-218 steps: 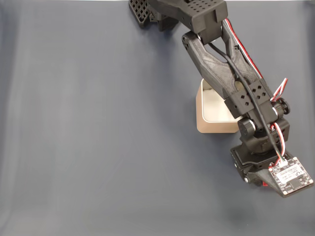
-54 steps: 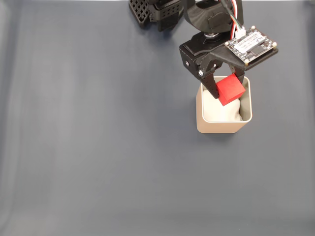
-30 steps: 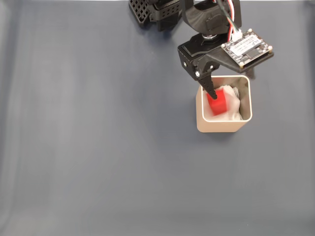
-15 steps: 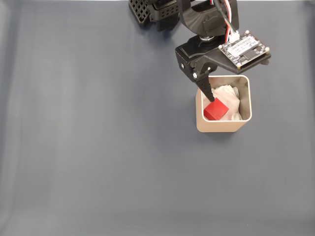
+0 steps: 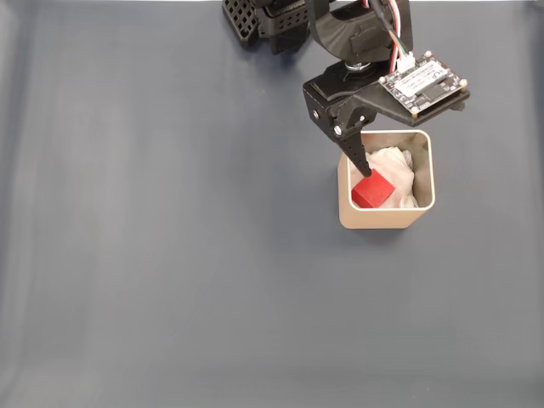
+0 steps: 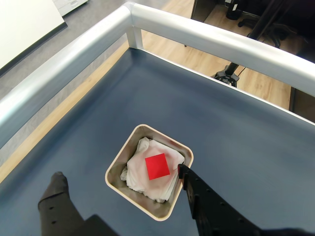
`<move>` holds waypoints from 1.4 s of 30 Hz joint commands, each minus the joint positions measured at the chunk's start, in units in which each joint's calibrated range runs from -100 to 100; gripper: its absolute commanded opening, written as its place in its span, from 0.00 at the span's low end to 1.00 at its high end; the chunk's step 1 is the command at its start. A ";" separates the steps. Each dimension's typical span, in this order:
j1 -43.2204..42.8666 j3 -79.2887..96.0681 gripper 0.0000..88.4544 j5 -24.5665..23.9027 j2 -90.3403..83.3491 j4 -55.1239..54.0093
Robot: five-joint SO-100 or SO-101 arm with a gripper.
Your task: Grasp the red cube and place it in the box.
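The red cube (image 5: 372, 190) lies on white padding inside the beige box (image 5: 382, 223), at its left side in the fixed view. My gripper (image 5: 387, 151) hovers just above the box's far left rim, open, and its black finger (image 5: 359, 157) points down at the cube without holding it. The other finger is hidden under the wrist camera board (image 5: 422, 82). In the wrist view the red cube (image 6: 157, 166) rests in the middle of the box (image 6: 115, 166). The gripper (image 6: 119, 173) is spread wide there, with one fingertip (image 6: 56, 184) on each side of the box.
The arm's base (image 5: 280, 21) stands at the top edge of the fixed view. The dark blue-grey table top (image 5: 170, 255) stretches open to the left and front. A silver rail (image 6: 206, 42) borders the table in the wrist view, with wooden floor beyond it.
The gripper let go of the cube over the box. The cube dropped onto the padding and settled, and nothing has moved in the last half second.
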 commanded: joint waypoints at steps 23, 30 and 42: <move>8.26 1.95 0.00 -1.03 -6.28 -2.23; 14.58 8.51 0.00 -0.88 -12.60 -2.23; 22.11 26.65 0.00 0.88 -29.65 -1.82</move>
